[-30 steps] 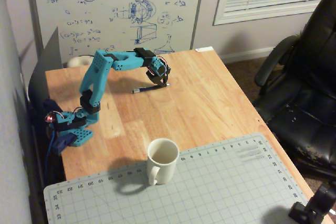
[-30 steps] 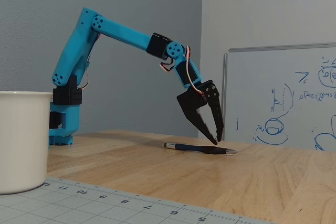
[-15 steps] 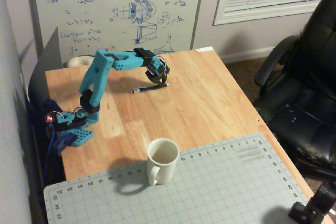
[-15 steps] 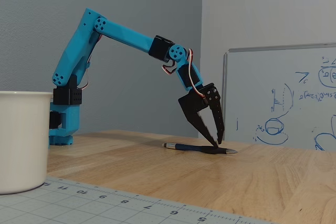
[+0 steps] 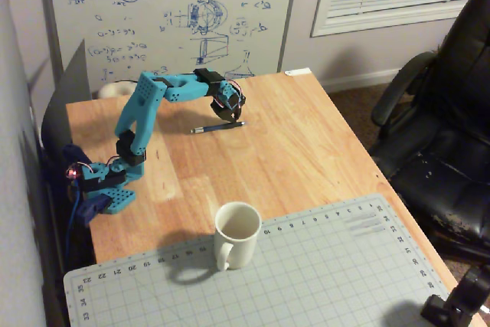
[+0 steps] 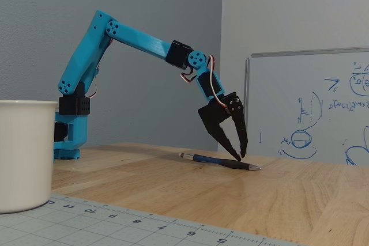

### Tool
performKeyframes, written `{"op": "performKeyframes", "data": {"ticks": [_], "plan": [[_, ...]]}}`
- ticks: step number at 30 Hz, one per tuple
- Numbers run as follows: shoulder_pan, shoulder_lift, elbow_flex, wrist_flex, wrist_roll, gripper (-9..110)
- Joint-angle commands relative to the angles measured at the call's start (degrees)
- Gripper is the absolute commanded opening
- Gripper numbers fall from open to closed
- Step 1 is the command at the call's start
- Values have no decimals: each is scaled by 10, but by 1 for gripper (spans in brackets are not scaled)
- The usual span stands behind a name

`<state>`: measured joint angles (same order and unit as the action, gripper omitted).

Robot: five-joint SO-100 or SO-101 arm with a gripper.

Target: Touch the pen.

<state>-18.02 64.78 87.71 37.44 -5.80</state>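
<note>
A: Bright turquoise plastic arm (image 5: 145, 116) with a black two-finger gripper (image 6: 239, 156); by its tips a thin dark blue-black pen (image 6: 222, 162).

B: Pale wooden table (image 5: 306, 143); a plain white ceramic mug (image 5: 235, 233) on a grey-green gridded cutting mat (image 5: 321, 273). Behind the arm, a whiteboard (image 5: 168, 13) scrawled blue.
</note>
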Motion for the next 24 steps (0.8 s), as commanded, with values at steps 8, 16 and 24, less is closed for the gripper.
{"op": "performKeyframes", "data": {"ticks": [8,16,24], "plan": [[4,9,-40,-10,-4,1],[5,7,-41,-11,-4,1],[2,4,-41,-11,-4,1]]}}
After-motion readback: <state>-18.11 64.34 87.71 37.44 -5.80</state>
